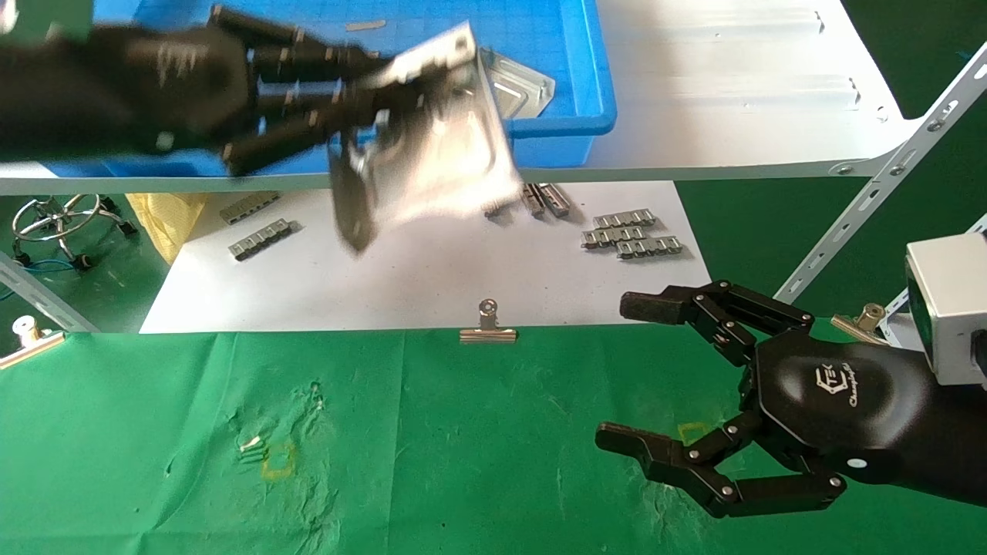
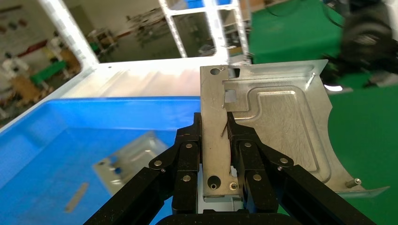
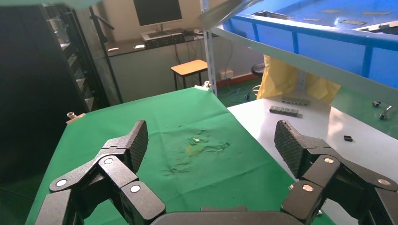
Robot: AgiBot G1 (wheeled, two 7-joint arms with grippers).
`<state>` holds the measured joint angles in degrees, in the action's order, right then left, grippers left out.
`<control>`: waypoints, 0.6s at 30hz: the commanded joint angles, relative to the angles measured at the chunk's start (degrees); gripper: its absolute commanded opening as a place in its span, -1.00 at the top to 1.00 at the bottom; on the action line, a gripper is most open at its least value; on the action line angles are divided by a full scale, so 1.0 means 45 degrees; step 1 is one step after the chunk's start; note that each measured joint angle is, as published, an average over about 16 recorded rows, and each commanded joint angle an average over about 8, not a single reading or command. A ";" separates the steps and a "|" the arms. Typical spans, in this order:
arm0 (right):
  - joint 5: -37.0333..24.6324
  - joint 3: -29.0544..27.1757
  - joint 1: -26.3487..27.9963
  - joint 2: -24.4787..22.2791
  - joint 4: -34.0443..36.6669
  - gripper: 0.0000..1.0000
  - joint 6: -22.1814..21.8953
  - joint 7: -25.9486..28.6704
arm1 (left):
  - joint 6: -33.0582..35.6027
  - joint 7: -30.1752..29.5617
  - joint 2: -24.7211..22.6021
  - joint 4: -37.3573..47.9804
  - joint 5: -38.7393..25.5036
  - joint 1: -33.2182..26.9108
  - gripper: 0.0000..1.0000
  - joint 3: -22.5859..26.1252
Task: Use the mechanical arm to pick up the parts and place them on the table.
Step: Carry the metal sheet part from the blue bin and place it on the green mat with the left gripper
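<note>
The left hand [image 1: 370,116] pinched a stiff, thin, slick-looking plate [image 1: 432,139] by one edge in front of the blue bin [image 1: 574,77], a hold likely to pivot, while the right hand [image 1: 655,385] idled spread over the bench [image 1: 463,462].

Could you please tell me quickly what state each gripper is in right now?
Left gripper: jaws shut on a silver part, held in the air over the blue bin's edge.
Right gripper: jaws open and empty, over the green table.
</note>
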<state>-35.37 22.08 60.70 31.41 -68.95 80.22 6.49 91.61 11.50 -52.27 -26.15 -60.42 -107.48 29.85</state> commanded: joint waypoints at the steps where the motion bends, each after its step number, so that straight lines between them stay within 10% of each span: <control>1: 0.0000 0.0000 0.0000 0.0000 0.0000 -1.00 0.0000 0.0000 | 0.0134 0.0119 0.0471 -0.1285 0.0664 0.0725 1.00 0.0226; 9: 0.0000 0.0000 0.0000 0.0000 0.0000 -1.00 0.0000 0.0000 | -0.0050 0.2184 0.3153 -0.4355 0.2458 0.3138 1.00 0.1744; 18: 0.0000 0.0000 0.0000 0.0000 0.0000 -1.00 0.0000 0.0000 | -0.1175 0.5887 0.3134 -0.1997 0.0947 0.4219 1.00 0.2879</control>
<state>-35.37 22.08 60.70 31.41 -68.95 80.22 6.49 87.01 37.25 -38.49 -34.92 -55.30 -88.77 42.45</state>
